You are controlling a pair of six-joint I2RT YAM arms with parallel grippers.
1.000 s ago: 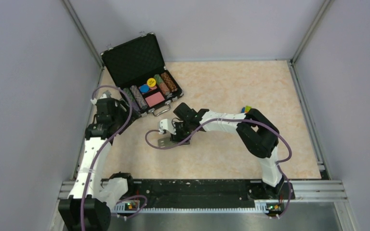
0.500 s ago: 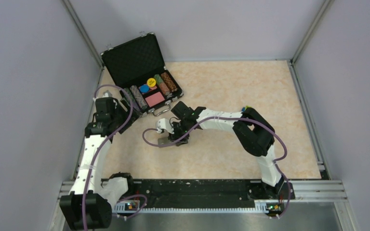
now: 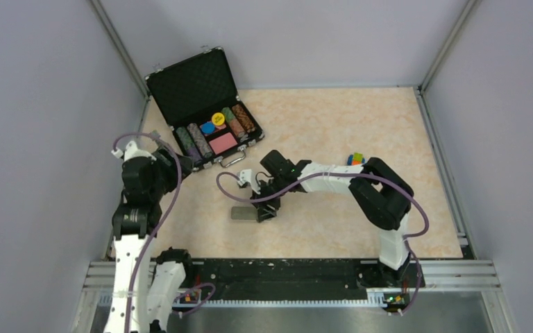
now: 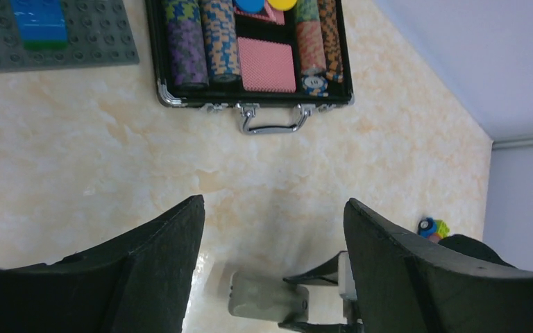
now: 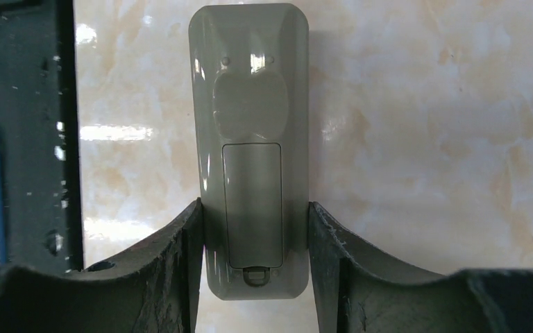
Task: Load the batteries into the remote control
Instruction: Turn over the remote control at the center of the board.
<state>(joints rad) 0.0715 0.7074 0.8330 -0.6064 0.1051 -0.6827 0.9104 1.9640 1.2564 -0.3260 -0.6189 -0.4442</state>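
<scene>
Lying back-up on the beige table [image 3: 333,118], the remote [image 5: 250,104] had its battery cover in place, with the small tab at the end nearest the wrist camera. The right gripper [image 5: 255,211] pinched it at that end, one finger touching each long side. From above, the remote [image 3: 243,213] sat near the table's middle, just left of the right gripper [image 3: 264,210]. Its grey back carried no lettering clear enough to read.

The left gripper [image 4: 271,229] hung over the table with its fingers spread wide, holding nothing. Beyond it stood an open black case [image 4: 154,55] of striped chips, their print too small to read. Beside the case lay a grey studded plate [image 4: 76,48] bearing a blue block [image 4: 38,21]. A colourful toy [image 3: 354,159] lay far right.
</scene>
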